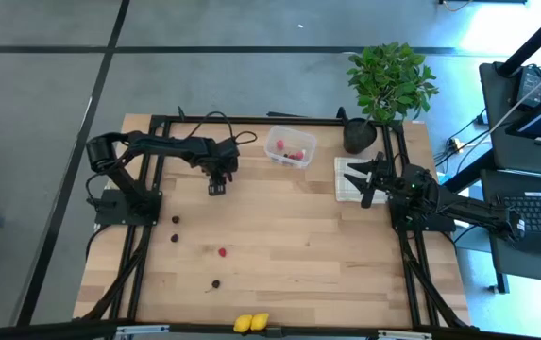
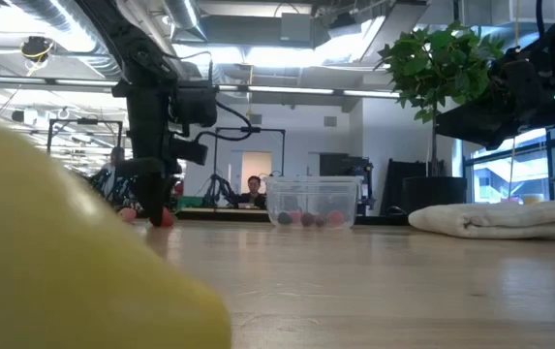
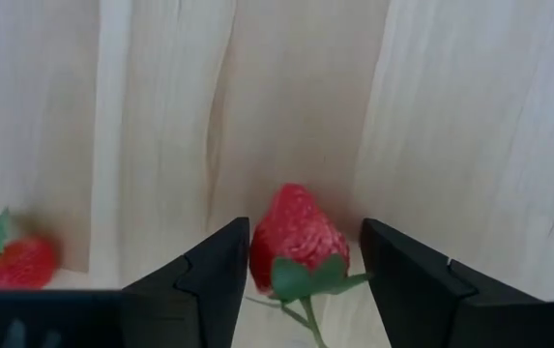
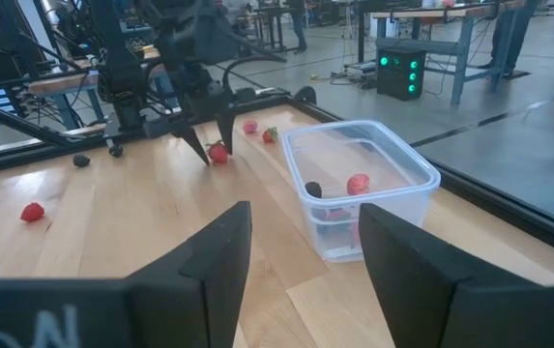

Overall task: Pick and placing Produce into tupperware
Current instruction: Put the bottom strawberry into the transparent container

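My left gripper (image 1: 216, 185) points down at the wooden table, open, with a red strawberry (image 3: 296, 237) lying on the table between its fingers; the right wrist view shows this strawberry (image 4: 218, 153) too. A second strawberry (image 3: 15, 261) lies close beside it. The clear tupperware (image 1: 290, 146) stands toward the far edge and holds red berries and a dark one (image 4: 312, 188). My right gripper (image 1: 366, 179) waits open above the beige cloth (image 1: 346, 179). More dark pieces (image 1: 175, 219), a red berry (image 1: 222, 251) and two yellow pieces (image 1: 251, 322) lie on the near half. My left gripper comes from above with one finger (image 3: 223, 275) right beside the strawberry's side (image 3: 257, 246) and the other finger (image 3: 393, 275) a small gap away. I cannot tell whether the nearer finger touches it. The strawberry lies on the table.
A potted green plant (image 1: 388, 80) stands at the far right corner, behind the cloth. Black frame rails (image 1: 251, 120) run along the table's far and side edges. Bare wood lies between the tupperware and the scattered pieces. A person (image 2: 254, 186) shows far behind the table.
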